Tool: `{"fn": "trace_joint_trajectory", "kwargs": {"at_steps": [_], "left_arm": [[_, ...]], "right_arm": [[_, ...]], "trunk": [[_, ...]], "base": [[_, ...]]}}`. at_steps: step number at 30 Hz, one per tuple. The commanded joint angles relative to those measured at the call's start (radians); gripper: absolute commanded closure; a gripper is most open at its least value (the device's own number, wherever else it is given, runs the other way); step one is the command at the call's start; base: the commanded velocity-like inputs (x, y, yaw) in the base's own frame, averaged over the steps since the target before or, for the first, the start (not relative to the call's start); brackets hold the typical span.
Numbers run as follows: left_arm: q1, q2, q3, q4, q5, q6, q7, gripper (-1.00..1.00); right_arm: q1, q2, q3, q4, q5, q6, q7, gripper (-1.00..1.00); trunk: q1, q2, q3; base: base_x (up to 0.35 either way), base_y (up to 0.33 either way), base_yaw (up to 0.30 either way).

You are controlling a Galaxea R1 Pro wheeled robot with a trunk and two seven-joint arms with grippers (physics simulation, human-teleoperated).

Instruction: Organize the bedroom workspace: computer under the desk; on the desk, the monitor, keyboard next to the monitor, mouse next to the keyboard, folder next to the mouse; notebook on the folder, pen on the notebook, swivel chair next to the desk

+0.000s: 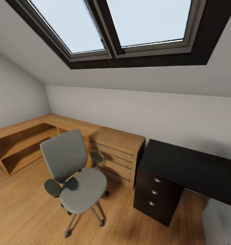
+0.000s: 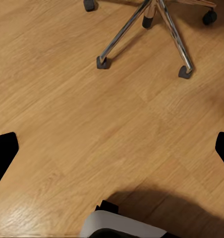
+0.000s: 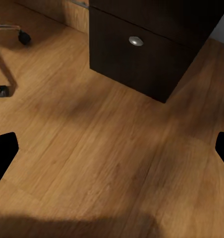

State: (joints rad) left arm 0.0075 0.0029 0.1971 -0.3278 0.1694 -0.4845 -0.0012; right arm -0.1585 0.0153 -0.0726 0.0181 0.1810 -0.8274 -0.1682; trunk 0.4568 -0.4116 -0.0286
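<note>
Wooden floor [image 1: 20, 211] ahead; both arms' fingers spread, empty. We risk clipping the swivel chair [image 1: 74, 173] near the desk [image 1: 190, 166].

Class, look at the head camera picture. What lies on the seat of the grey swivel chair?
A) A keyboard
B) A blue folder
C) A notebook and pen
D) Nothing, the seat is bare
D: in the head view the swivel chair shows a plain grey seat with nothing resting on it, standing on the wood floor beside the oak chest.
</note>
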Motion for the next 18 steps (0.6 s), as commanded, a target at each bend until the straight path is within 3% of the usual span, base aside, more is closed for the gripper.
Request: {"fn": "trace_joint_trajectory", "kwargs": {"at_steps": [1, 3, 9, 11, 13, 18], "left_arm": [[0.000, 0.000, -0.002, 0.012, 0.007, -0.018, 0.000, -1.00], [0.000, 0.000, -0.002, 0.041, 0.007, -0.060, 0.000, -1.00], [0.000, -0.001, -0.007, 0.203, 0.001, -0.338, -0.003, -1.00], [0.000, -0.001, -0.008, 0.225, 0.000, -0.395, -0.003, -1.00], [0.000, -0.001, -0.008, 0.241, 0.001, -0.437, -0.003, -1.00], [0.000, 0.000, -0.009, 0.257, 0.001, -0.462, -0.010, -1.00]], "right_arm": [[-0.001, 0.000, -0.007, 0.002, 0.011, -0.002, -0.005, -1.00], [-0.001, -0.001, -0.007, 0.002, 0.011, -0.001, -0.005, -1.00], [-0.001, 0.000, -0.007, 0.002, 0.011, 0.000, -0.005, -1.00], [-0.001, -0.001, -0.007, 0.002, 0.011, 0.001, -0.005, -1.00], [-0.001, -0.001, -0.007, 0.002, 0.010, 0.001, -0.004, -1.00], [-0.001, -0.001, -0.007, 0.002, 0.009, 0.001, -0.004, -1.00]], "trunk": [[0.001, -0.002, -0.001], [0.001, -0.002, 0.001], [0.001, -0.002, 0.004], [0.001, -0.002, 0.005], [0.001, -0.002, 0.006], [0.001, -0.002, 0.006]], "base": [[0.000, 0.000, 0.179], [0.000, 0.000, 0.181], [0.000, 0.000, 0.187], [0.000, 0.000, 0.171], [0.000, 0.000, 0.080], [0.000, 0.000, 0.035]]}}
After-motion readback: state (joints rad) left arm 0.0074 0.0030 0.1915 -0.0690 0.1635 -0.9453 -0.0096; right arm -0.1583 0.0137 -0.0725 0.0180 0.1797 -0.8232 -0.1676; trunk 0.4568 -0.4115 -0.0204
